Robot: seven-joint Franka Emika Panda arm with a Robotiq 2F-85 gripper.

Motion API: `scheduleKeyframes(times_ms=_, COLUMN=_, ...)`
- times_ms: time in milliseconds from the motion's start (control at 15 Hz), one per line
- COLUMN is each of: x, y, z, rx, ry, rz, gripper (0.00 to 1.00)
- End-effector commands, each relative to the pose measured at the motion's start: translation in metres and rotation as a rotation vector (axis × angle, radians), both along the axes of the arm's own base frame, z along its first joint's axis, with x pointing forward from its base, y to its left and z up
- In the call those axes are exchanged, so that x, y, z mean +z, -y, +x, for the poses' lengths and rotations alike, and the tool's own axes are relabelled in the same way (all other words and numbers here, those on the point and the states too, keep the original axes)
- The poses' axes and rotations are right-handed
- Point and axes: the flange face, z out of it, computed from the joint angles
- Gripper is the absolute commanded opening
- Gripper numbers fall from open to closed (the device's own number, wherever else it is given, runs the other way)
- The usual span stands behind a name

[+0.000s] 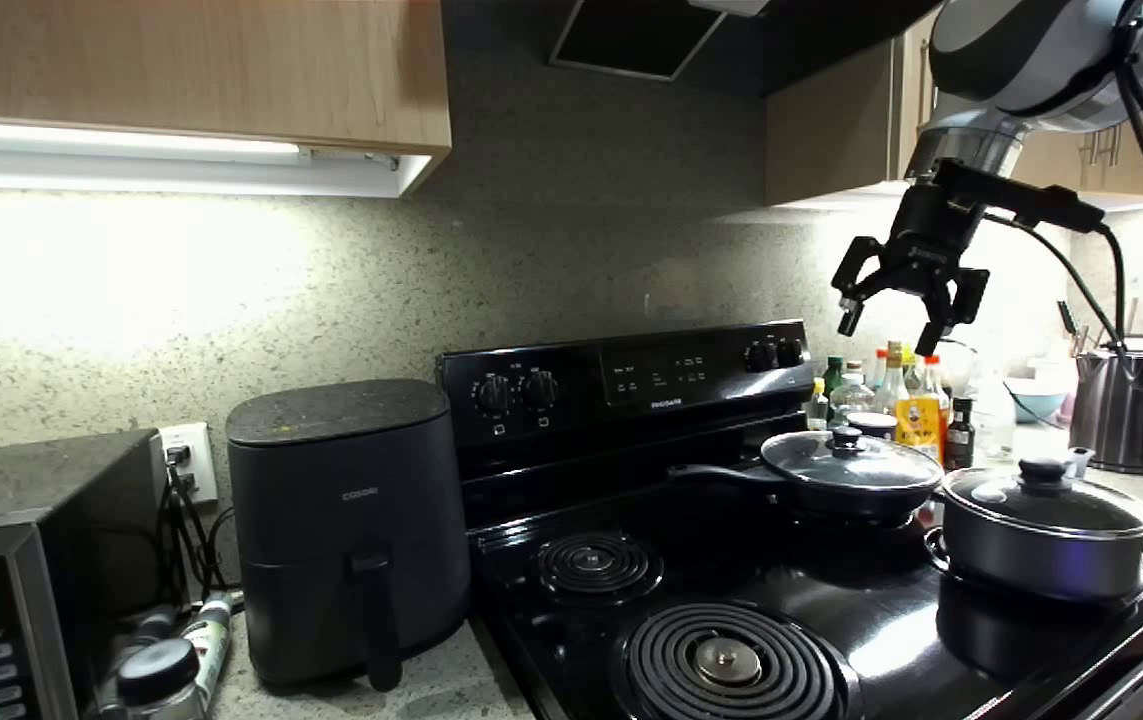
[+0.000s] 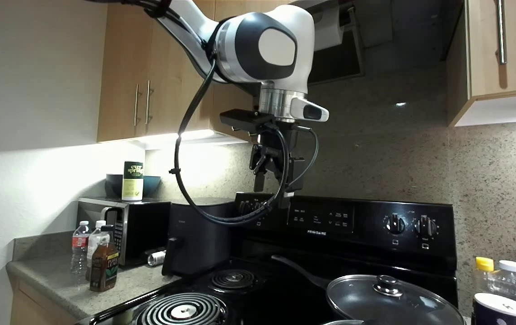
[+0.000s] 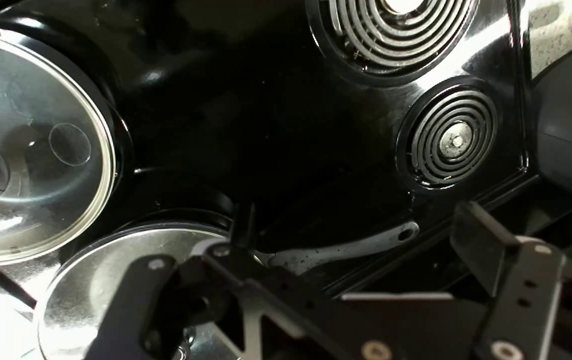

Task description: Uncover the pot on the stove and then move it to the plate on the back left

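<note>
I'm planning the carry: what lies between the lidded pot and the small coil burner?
In the wrist view, bare black stovetop lies between the pot and the burner.

I count one stove (image 1: 771, 572), two bare burners (image 1: 593, 562), four knobs (image 1: 493, 394), one pot (image 1: 1041, 557), one pan (image 1: 846, 498) and two lids (image 1: 1046, 506). I also find one air fryer (image 1: 346, 540), one kettle (image 1: 1117, 425), one microwave (image 2: 147, 232) and, just before it, three upright bottles (image 2: 104, 271); the bottles (image 1: 919, 420) beyond the pan I cannot number. My one gripper (image 1: 888, 330) has two fingers (image 1: 930, 337).
</note>
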Motion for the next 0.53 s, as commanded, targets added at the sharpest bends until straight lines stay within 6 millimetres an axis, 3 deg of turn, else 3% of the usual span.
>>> scheduleKeyframes(times_ms=0, x=0.001, y=0.000, z=0.000, rx=0.000, ry=-0.001, rz=0.000, gripper=1.00)
scheduleKeyframes(times_ms=267, x=-0.031, y=0.028, z=-0.002, rx=-0.024, ry=-0.063, rz=0.043, gripper=1.00)
scheduleKeyframes(times_ms=467, x=-0.058, y=0.058, z=-0.016, rx=-0.114, ry=-0.120, rz=0.057, gripper=1.00)
